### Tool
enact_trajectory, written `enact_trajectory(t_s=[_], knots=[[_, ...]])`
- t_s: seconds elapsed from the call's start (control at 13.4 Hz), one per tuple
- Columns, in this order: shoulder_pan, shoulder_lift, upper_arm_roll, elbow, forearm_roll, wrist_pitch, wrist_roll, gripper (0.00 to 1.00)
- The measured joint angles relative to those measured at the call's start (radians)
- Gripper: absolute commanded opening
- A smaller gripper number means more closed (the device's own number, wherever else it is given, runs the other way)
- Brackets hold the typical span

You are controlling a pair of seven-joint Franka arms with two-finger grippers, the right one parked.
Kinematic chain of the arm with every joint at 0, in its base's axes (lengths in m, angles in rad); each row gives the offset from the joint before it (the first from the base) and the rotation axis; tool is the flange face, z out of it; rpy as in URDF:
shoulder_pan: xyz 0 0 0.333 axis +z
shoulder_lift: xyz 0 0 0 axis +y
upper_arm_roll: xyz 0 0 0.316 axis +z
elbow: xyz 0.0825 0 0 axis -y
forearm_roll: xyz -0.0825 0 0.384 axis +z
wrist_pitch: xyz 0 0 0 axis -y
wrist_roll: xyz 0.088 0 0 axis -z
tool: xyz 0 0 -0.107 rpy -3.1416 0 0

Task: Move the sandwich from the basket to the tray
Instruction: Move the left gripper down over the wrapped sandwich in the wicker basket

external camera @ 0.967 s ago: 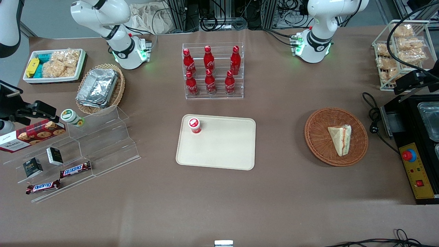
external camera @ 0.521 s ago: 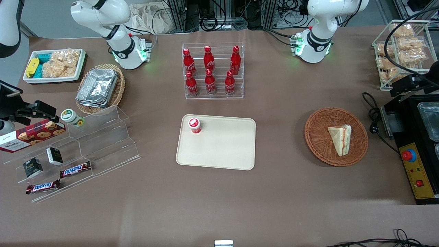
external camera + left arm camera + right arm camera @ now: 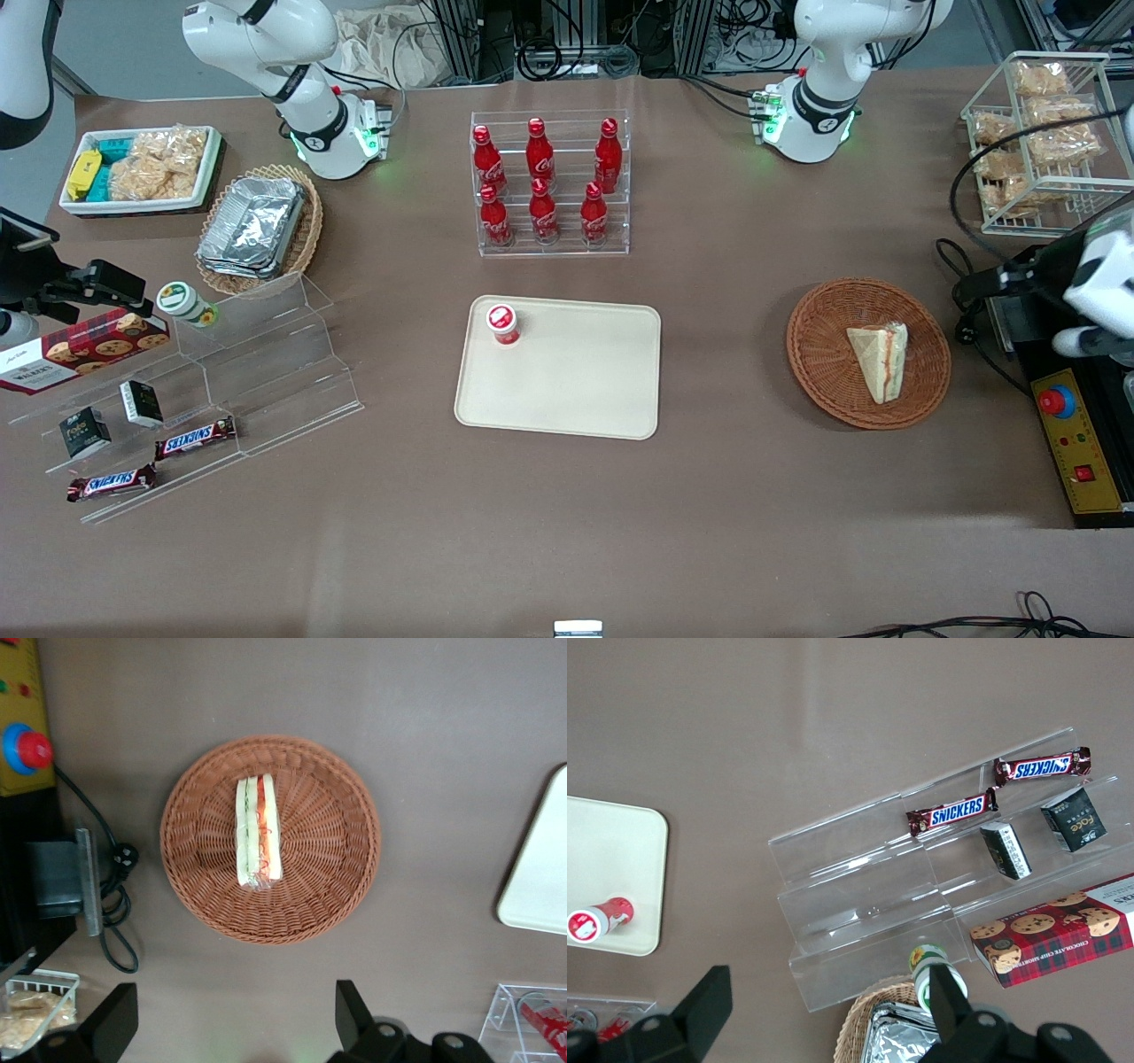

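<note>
The sandwich (image 3: 879,359), a white wedge with red and green layers, lies in the round reddish-brown basket (image 3: 824,354) toward the working arm's end of the table. In the left wrist view the sandwich (image 3: 258,829) rests on its side in the basket (image 3: 328,842). My gripper (image 3: 1063,292) hangs high beside the basket, over the black appliance's edge. Its black fingers (image 3: 354,1014) stand wide apart, so the gripper (image 3: 235,1028) is open and holds nothing. The cream tray (image 3: 567,381) lies mid-table with a small red-capped bottle (image 3: 502,323) on it.
A black appliance with a red button (image 3: 1076,425) and its cable (image 3: 966,301) sit beside the basket. A wire rack of bagged snacks (image 3: 1036,151) stands farther back. A rack of cola bottles (image 3: 549,186) stands farther from the camera than the tray.
My gripper has swung into the front view, lower down and closer to the basket. The sandwich, basket and tray have not moved.
</note>
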Motion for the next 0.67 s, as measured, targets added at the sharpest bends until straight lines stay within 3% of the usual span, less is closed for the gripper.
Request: enact_trajectory(t_s=[0.67], knots=[[0.009,0.069,0.007,-0.348,0.001,0.377,-0.001,1.00]])
